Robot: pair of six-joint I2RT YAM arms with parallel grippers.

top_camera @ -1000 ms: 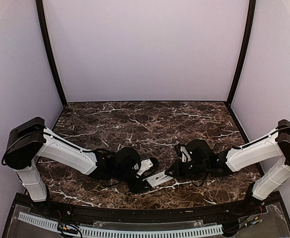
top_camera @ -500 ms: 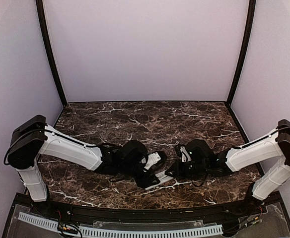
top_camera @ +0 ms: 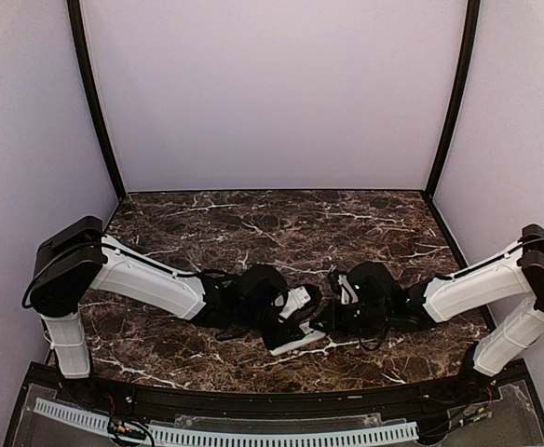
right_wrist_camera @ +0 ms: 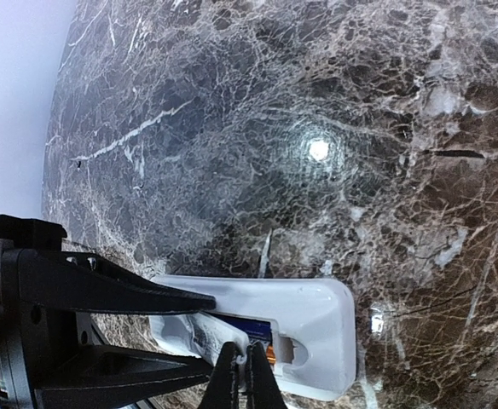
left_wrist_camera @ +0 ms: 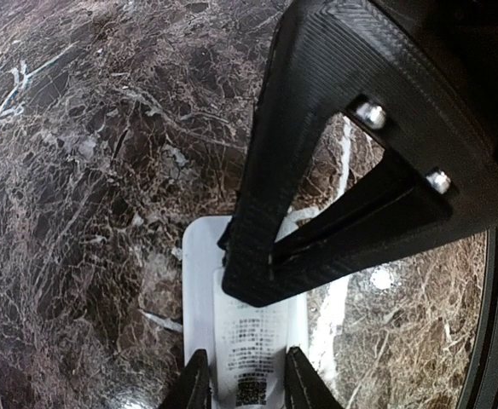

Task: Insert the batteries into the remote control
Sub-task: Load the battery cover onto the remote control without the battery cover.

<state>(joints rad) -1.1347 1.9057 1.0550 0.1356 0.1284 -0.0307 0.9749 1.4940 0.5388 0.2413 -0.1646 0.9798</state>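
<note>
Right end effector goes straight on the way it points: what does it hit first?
Probably the battery in the remote control's recess, just ahead of the right end effector; depth unclear.

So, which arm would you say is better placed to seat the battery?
Probably right: the right end effector, shut, points at the battery in the remote control recess; the left end effector only flanks it.

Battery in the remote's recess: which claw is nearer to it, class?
Right. The right claw, closed, points right at the battery in the remote control; the left claw only flanks it.
</note>
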